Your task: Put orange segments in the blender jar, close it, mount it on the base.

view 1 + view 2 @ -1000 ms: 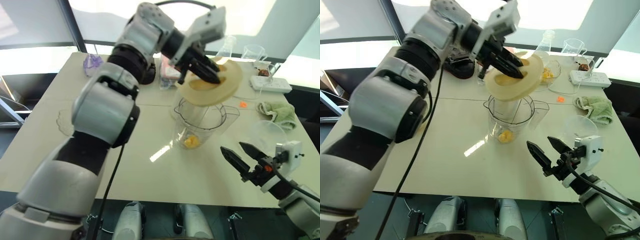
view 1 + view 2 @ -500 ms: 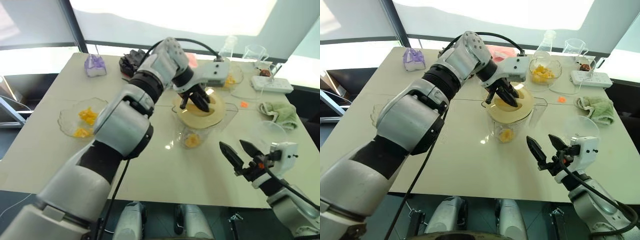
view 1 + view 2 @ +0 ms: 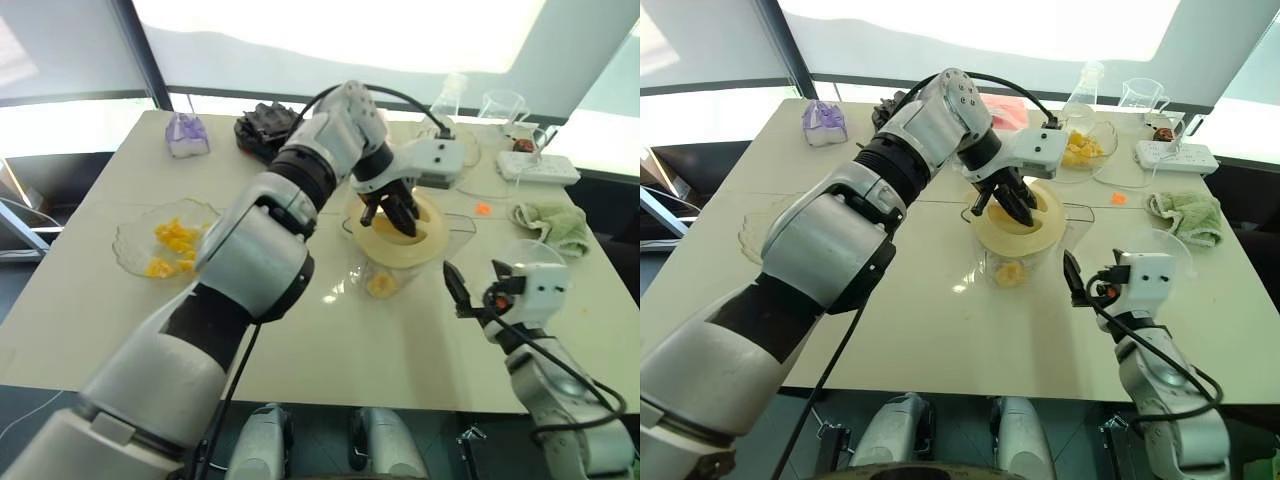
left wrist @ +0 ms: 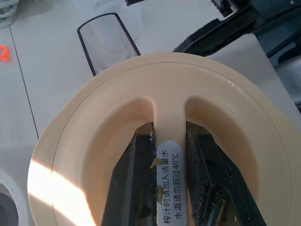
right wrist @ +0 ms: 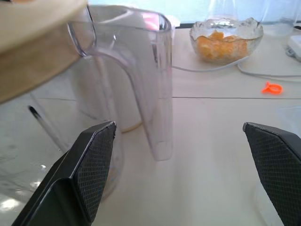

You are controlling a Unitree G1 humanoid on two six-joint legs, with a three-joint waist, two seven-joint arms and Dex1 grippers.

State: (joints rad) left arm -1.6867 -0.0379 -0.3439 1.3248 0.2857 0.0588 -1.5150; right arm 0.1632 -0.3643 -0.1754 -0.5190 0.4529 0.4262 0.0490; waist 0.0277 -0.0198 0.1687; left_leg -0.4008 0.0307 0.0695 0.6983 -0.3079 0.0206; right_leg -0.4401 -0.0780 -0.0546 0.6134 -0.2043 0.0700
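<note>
Upright blender jar [image 3: 385, 265], left end effector [image 3: 392, 210] gripping lid [image 3: 400, 240] seemingly level, right end effector [image 5: 178, 174] open.

A pale cream bench [image 3: 90, 320] fills the middle of the frame, a thin seam crossing its surface from left to right. Along the top, bright daylight pours through wide windows [image 3: 330, 30], split by a dark upright frame post [image 3: 140, 50] at upper left. Glare patches shine on the benchtop. Dark floor [image 3: 20, 250] shows at the left edge.
</note>
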